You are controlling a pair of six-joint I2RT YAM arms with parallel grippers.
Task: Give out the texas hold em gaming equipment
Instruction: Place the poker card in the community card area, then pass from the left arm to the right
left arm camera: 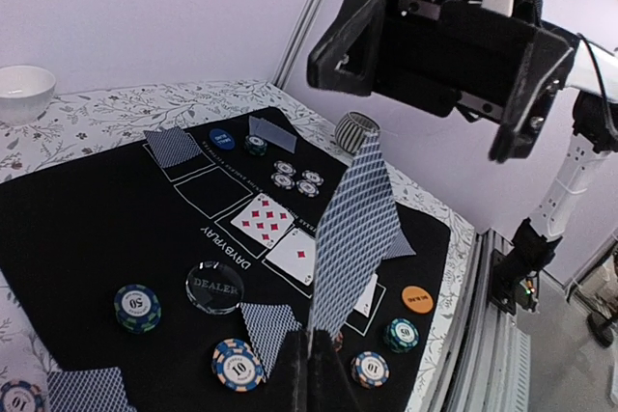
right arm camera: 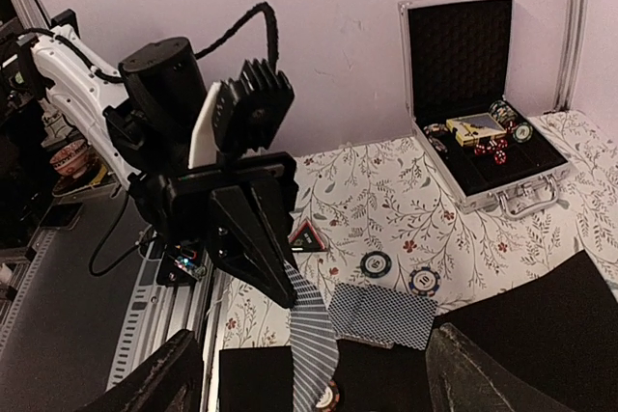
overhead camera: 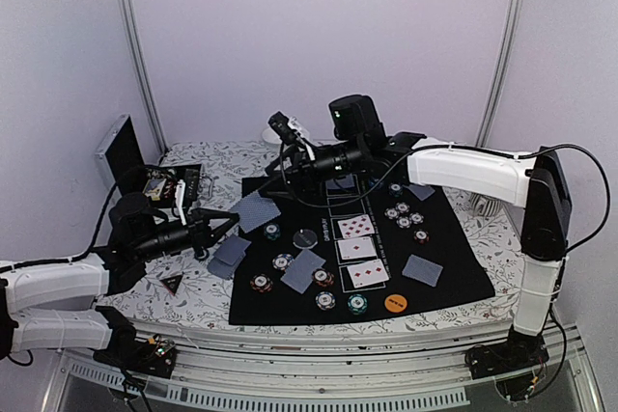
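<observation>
Noted, at far left on the bench (overhead camera: 205, 304), an open silver aluminium case (overhead camera: 124, 156) and, nearer, a black-and-red triangle marker (overhead camera: 172, 284). Found the left pincer (left arm camera: 314, 359) clamped narrow on the bottom edge of one grey-blue-backed playing card (left arm camera: 352, 229), held clear of the black felt mat (overhead camera: 463, 282). Traced the card's long axis up and away from that pincer, with the free end tilted towards the right pincer (left arm camera: 435, 69). Found the right pincer spread wide, empty, just beyond that free end and not touching it. Judged the right arm the nearer taker, needing a finger on either flat face of the card. Saw further right, on the mat, small round striped-edge poker chips (overhead camera: 404, 214), three face-up cards (overhead camera: 357, 248) and an orange button disc (overhead camera: 394, 303).
</observation>
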